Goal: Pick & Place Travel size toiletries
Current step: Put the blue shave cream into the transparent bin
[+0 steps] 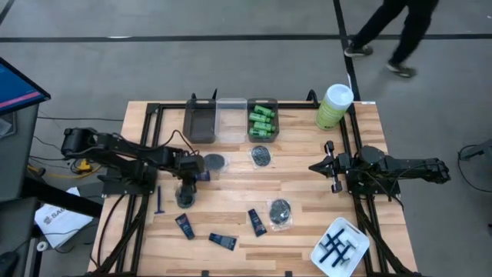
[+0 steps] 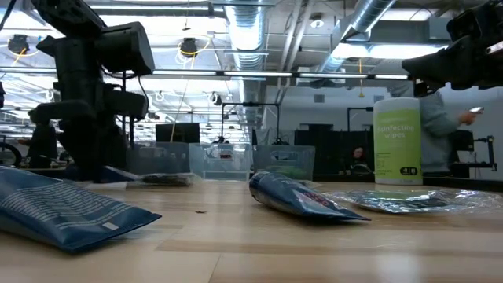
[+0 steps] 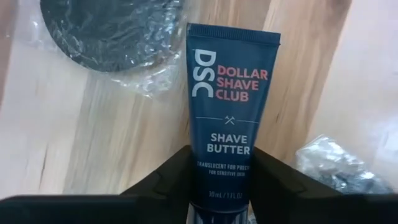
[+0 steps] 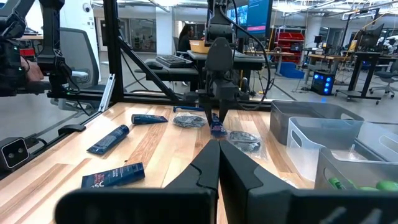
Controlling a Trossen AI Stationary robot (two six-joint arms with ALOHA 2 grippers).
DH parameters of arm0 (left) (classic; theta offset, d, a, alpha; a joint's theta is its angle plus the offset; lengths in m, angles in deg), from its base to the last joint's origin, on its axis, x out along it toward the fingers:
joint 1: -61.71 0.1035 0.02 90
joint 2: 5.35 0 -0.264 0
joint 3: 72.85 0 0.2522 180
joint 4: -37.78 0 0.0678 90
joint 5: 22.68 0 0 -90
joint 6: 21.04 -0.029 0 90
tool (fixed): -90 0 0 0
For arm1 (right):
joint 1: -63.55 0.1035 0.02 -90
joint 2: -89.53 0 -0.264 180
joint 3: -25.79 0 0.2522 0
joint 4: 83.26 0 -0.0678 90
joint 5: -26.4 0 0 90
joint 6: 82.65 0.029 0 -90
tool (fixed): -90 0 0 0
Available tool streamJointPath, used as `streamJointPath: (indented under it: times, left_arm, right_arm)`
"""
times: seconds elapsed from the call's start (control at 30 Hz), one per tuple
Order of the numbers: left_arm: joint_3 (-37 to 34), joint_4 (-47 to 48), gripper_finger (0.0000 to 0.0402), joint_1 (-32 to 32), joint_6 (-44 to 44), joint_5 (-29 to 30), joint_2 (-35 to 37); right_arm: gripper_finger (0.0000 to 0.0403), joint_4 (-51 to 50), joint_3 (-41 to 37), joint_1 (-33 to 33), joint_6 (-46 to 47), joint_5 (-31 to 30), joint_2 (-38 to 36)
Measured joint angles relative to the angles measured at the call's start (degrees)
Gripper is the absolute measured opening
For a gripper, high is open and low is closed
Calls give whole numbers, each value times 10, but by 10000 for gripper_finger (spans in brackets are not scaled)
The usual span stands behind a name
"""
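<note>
The left gripper has its fingers closing around a navy tube on the table, left of centre. The slick tube could squirt out sideways. The right gripper waits clenched.

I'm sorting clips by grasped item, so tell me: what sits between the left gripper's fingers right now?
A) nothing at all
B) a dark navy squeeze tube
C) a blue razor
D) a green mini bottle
B: the left wrist view shows the left gripper with its dark fingers on either side of a navy squeeze tube printed "Shave Butter", its lower end between them.
</note>
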Motion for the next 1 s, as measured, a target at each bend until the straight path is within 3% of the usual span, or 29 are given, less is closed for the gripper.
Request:
streamJointPath:
  times: [0.3, 0.5, 0.6, 0.8, 1.0]
  left_arm:
    - [0, -9, 117, 0, 77, -20, 75]
    - [0, -65, 114, 0, 96, -57, 147]
    - [0, -126, 115, 0, 112, -8, 175]
    - [0, -264, 113, 11, 94, 160, 197]
    - [24, -381, 112, 88, 34, 180, 154]
  right_arm:
    - [0, 0, 0, 0, 0, 0, 0]
    - [0, 0, 0, 0, 0, 0, 0]
    - [0, 0, 0, 0, 0, 0, 0]
    - [0, 0, 0, 0, 0, 0, 0]
    - [0, 0, 0, 0, 0, 0, 0]
